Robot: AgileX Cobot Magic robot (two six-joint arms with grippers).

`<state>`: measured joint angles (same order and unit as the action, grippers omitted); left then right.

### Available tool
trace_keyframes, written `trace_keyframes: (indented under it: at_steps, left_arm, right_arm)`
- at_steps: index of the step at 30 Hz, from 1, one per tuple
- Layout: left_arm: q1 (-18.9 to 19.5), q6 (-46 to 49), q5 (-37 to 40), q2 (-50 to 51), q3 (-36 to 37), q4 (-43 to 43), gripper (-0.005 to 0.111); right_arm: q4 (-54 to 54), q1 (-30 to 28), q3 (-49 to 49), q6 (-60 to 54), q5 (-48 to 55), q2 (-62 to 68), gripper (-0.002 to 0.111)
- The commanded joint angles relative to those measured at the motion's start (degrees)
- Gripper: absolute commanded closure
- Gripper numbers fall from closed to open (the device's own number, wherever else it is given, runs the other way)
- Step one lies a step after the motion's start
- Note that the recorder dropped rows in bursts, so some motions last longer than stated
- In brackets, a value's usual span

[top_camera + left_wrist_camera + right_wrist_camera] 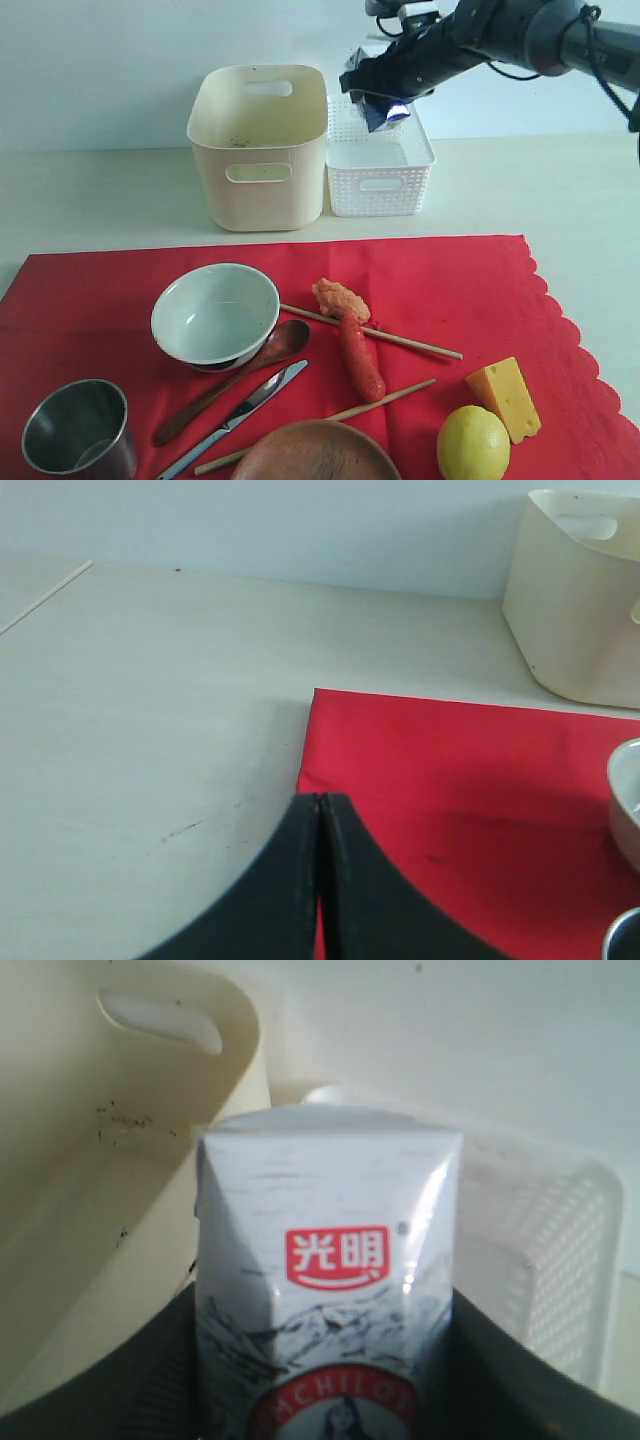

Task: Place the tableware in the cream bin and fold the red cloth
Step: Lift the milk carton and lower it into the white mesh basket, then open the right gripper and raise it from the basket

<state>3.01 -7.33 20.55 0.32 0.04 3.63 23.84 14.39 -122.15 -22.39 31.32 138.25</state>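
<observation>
red cloth (440,290) lies flat; bowl (215,315), cup (80,430), spoon (240,375), knife (240,410), chopsticks (400,342), plate (315,455) on it. cream bin (260,200) beyond cloth, beside basket (380,185). right gripper (383,100) clamps carton (330,1260) over basket. left gripper (320,810) pinched closed, empty, at cloth edge.

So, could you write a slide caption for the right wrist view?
Right gripper holds a milk carton above the white lattice basket, beside the cream bin.

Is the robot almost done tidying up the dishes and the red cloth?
Not nearly. Nothing looks done: no tableware shows inside the cream bin. Right now the right gripper holds the milk carton above the white basket. Left to do: the bowl, cup, spoon, knife, chopsticks and plate all sit on the red cloth, which lies flat, unfolded.
</observation>
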Motion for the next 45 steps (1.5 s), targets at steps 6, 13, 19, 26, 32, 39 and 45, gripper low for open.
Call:
trace_keyframes:
  at_steps: [6, 13, 19, 26, 32, 39, 45]
  left_arm:
    - [-0.3, 0.0, -0.3, -0.3, 0.0, 0.3, 0.106]
    - [-0.3, 0.0, -0.3, -0.3, 0.0, 0.3, 0.106]
    - [-0.3, 0.0, -0.3, -0.3, 0.0, 0.3, 0.106]
    - [-0.3, 0.0, -0.3, -0.3, 0.0, 0.3, 0.106]
    - [-0.3, 0.0, -0.3, -0.3, 0.0, 0.3, 0.106]
    - [-0.3, 0.0, -0.3, -0.3, 0.0, 0.3, 0.106]
    - [-0.3, 0.0, -0.3, -0.3, 0.0, 0.3, 0.106]
  right_arm:
    - [1.0, -0.1, -2.9, -1.0, -1.6, 5.4, 0.108]
    - [1.0, -0.1, -2.9, -3.2, -0.8, 7.0, 0.097]
    - [1.0, -0.1, -2.9, -3.2, -0.8, 7.2, 0.057]
    - [1.0, -0.1, -2.9, -3.2, -1.1, 5.6, 0.035]
    - [-1.3, -0.1, -2.9, -3.0, 2.7, 1.4, 0.035]
    - [-6.8, -0.4, -2.9, -2.3, 12.5, -5.4, 0.035]
    - [-11.7, -0.6, -2.9, 1.2, 23.8, -9.9, 0.040]
